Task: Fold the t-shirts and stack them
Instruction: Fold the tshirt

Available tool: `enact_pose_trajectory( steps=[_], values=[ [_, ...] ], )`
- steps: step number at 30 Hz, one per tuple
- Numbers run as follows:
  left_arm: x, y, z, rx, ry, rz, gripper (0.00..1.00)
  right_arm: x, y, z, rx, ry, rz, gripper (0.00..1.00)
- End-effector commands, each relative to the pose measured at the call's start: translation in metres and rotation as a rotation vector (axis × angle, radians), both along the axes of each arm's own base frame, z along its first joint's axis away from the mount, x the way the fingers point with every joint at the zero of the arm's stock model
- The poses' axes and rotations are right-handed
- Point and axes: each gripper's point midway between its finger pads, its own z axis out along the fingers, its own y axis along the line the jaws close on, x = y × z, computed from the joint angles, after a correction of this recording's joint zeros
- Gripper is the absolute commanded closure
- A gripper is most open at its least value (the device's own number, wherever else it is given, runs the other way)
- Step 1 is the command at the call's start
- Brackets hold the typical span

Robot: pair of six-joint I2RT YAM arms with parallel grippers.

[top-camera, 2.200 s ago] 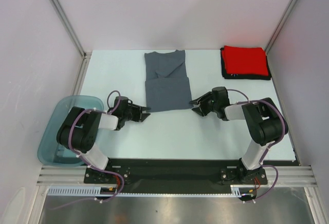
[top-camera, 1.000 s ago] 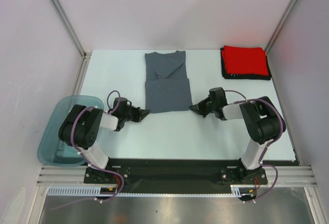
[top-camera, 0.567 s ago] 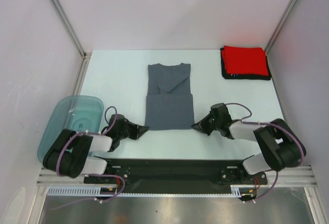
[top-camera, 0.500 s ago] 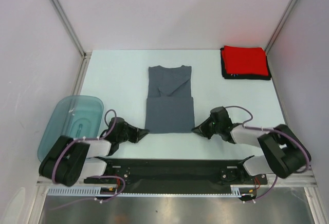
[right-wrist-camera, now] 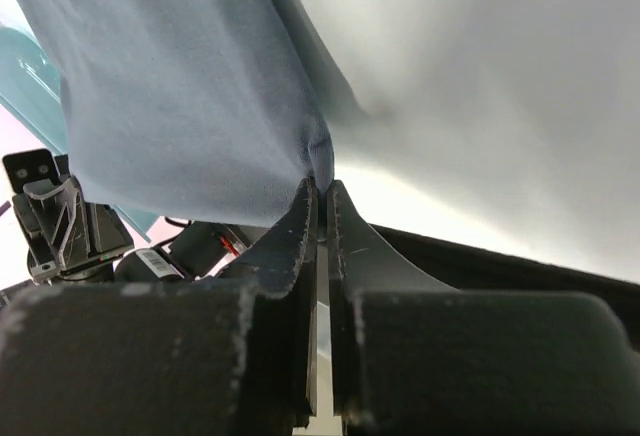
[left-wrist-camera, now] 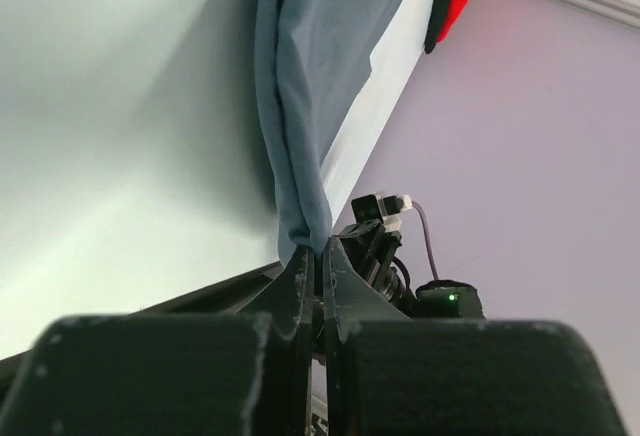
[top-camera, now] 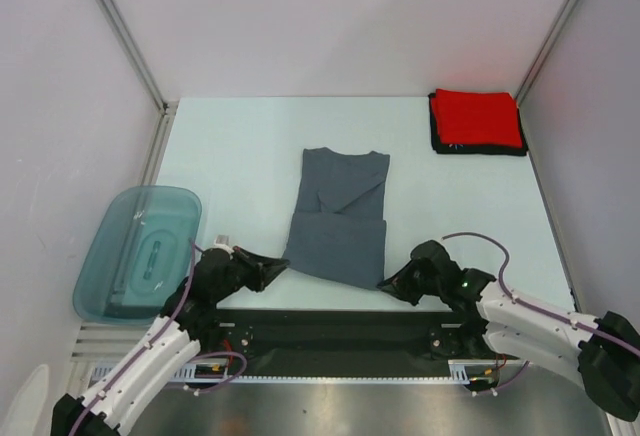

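The slate blue-grey t-shirt (top-camera: 338,218) lies on the table, folded lengthwise, its hem at the near edge. My left gripper (top-camera: 278,270) is shut on the hem's left corner, and the cloth (left-wrist-camera: 310,76) rises from its tips (left-wrist-camera: 318,249). My right gripper (top-camera: 385,283) is shut on the hem's right corner, where the cloth (right-wrist-camera: 180,86) bunches at its tips (right-wrist-camera: 322,188). Both arms reach low over the table's front edge. The folded red t-shirt (top-camera: 478,118) rests on the folded black t-shirt (top-camera: 480,149) at the far right corner.
A translucent teal tub (top-camera: 140,251) sits at the near left, beside the left arm. White walls with metal posts close in the table on three sides. The black base rail (top-camera: 340,326) runs along the near edge.
Both arms have drawn back toward the near edge with the grey t-shirt's hem corners in their grip. The shirt slid nearer and a little to the right.
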Motion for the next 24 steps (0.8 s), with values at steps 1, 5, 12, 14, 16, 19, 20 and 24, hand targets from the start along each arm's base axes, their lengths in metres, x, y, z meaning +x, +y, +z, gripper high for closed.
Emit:
enact_pose_trajectory(
  steps=[1, 5, 12, 14, 16, 19, 20, 24],
  values=[
    [-0.044, 0.03, -0.082, 0.183, 0.3, 0.031, 1.0, -0.008, -0.021, -0.011, -0.106, 0.045, -0.037, 1.0],
    [-0.025, 0.028, -0.053, 0.232, 0.225, 0.026, 1.0, 0.009, -0.018, 0.004, -0.131, -0.012, 0.017, 1.0],
    [0.042, 0.012, 0.005, 0.371, 0.108, -0.03, 1.0, 0.089, -0.021, 0.048, -0.173, -0.15, 0.067, 1.0],
    [0.064, 0.015, 0.01, 0.41, 0.082, -0.035, 1.0, 0.118, -0.021, 0.068, -0.159, -0.185, 0.047, 1.0],
    [0.098, 0.012, 0.025, 0.441, 0.044, -0.031, 1.0, 0.149, -0.023, 0.079, -0.173, -0.214, 0.046, 1.0],
    [0.149, 0.009, 0.041, 0.509, -0.006, -0.068, 1.0, 0.177, -0.026, 0.069, -0.194, -0.189, 0.063, 1.0],
    [0.162, 0.009, 0.046, 0.539, -0.038, -0.097, 1.0, 0.194, -0.027, 0.081, -0.165, -0.203, 0.05, 1.0],
    [0.228, -0.002, 0.063, 0.576, -0.08, -0.15, 1.0, 0.245, -0.031, 0.078, -0.122, -0.224, 0.053, 1.0]
  ],
)
